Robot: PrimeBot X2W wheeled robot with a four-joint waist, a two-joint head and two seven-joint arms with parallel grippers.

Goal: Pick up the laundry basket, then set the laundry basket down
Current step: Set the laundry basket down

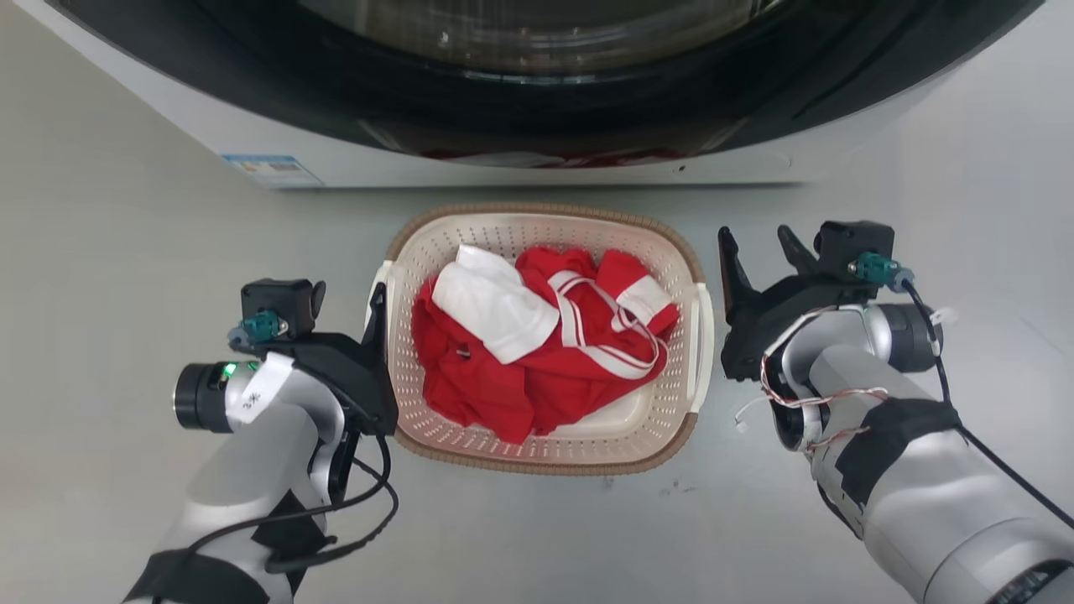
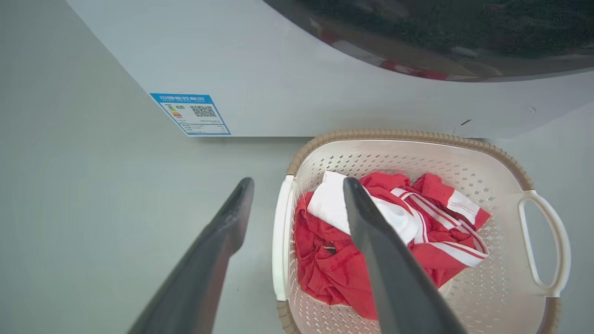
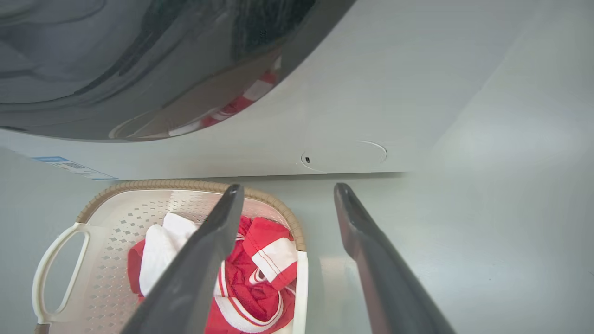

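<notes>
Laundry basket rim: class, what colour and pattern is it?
Brown, woven-look; the laundry basket rim shows best in the left wrist view.

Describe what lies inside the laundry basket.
A crumpled heap of red clothes with white stripes and white parts lies in the basket. Anything beneath the heap, and most of the basket's floor, is covered.

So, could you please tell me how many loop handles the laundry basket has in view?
2. The left handle lies by the open left gripper; the right handle is on the laundry basket's opposite side, near the open right gripper.
</notes>
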